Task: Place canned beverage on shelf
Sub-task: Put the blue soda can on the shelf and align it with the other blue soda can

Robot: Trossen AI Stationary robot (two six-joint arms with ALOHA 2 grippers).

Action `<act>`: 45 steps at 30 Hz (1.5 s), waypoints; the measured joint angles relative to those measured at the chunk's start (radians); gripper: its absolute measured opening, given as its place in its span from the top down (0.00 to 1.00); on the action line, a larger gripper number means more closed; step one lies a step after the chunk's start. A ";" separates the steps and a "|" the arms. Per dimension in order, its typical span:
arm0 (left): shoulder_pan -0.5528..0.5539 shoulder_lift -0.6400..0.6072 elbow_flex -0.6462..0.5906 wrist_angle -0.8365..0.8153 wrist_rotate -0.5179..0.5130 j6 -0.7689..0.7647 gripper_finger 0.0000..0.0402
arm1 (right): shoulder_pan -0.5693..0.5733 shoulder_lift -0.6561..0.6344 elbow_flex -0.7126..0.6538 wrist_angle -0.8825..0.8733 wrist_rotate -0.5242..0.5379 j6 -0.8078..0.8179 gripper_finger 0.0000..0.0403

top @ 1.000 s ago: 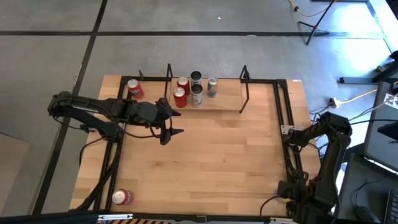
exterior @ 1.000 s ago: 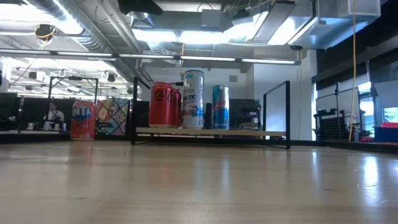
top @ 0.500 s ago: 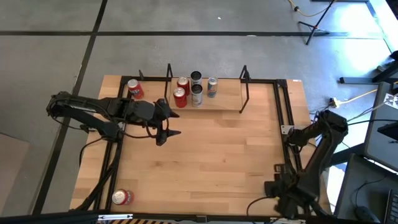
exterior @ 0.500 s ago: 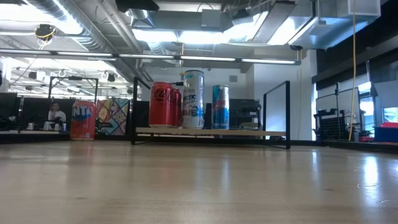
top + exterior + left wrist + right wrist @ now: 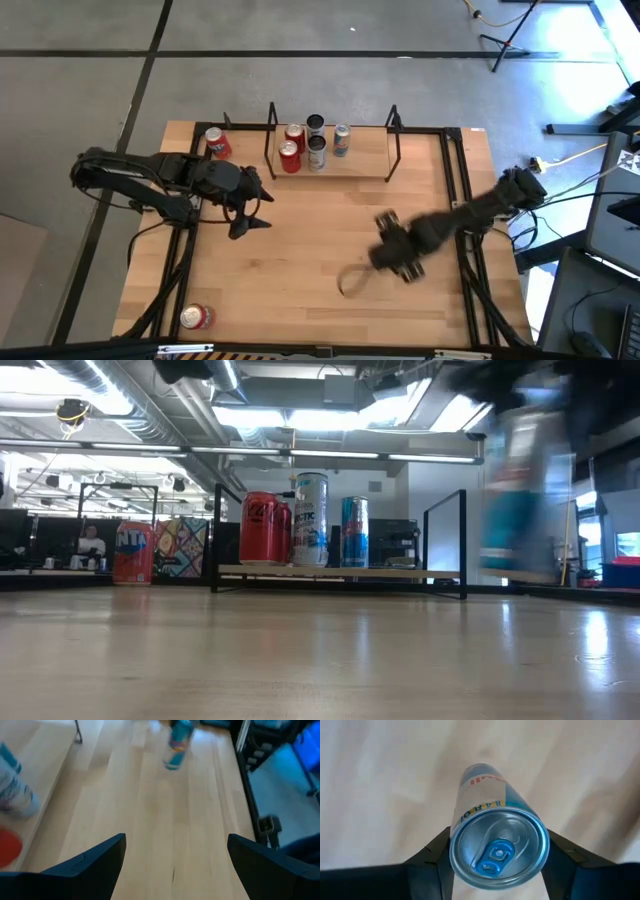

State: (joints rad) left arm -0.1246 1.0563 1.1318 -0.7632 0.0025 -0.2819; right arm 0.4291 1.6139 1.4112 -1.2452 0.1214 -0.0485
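Your right tool (image 5: 495, 870) clamps a slim silver-blue can (image 5: 497, 847) just below its lid, over mid-surface (image 5: 320, 290), likely carrying it to the shelf (image 5: 360, 160), where five cans (image 5: 312, 143) stand. Left tool (image 5: 250, 208) wide, empty, clear of that path. Can's print partly legible: "8.4 FL OZ"

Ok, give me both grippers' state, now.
Left gripper: open, holding nothing, over the table.
Right gripper: shut on a slim can.
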 joint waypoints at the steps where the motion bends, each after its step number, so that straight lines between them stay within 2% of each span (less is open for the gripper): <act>1: 0.000 -0.004 0.000 -0.012 0.005 0.001 0.14 | -0.047 0.003 0.002 0.029 -0.001 -0.071 0.51; 5: -0.001 -0.019 0.000 -0.046 0.013 0.024 0.14 | -0.193 0.022 0.003 0.101 -0.005 -0.340 0.51; 9: 0.000 -0.017 0.000 -0.038 0.027 0.058 0.14 | -0.286 0.059 0.005 0.123 -0.022 -0.454 0.51; 13: 0.000 -0.016 0.000 -0.035 0.028 0.075 0.14 | -0.332 0.095 0.010 0.117 -0.023 -0.505 0.51; 28: 0.000 -0.016 0.000 -0.001 -0.045 0.053 0.14 | -0.411 0.134 0.029 0.104 -0.077 -0.509 0.51; 30: 0.000 -0.016 0.000 -0.002 -0.045 0.050 0.14 | -0.411 0.134 0.029 0.118 -0.079 -0.510 0.46; 35: 0.000 -0.016 0.000 -0.002 -0.035 0.049 0.14 | -0.411 0.135 0.029 0.129 -0.080 -0.475 0.20; 38: 0.000 -0.016 0.000 -0.003 -0.034 0.049 0.14 | -0.410 0.135 0.029 0.142 -0.080 -0.461 0.08; 41: 0.000 -0.016 0.000 -0.009 -0.034 0.049 0.14 | -0.409 0.135 0.066 0.098 -0.080 -0.361 0.03; 45: 0.000 -0.025 0.000 -0.016 -0.036 0.049 0.14 | -0.410 0.134 0.150 -0.012 -0.128 -0.185 0.03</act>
State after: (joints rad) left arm -0.1246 1.0312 1.1320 -0.7788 -0.0340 -0.2325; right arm 0.0189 1.7479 1.5608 -1.2576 -0.0065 -0.2334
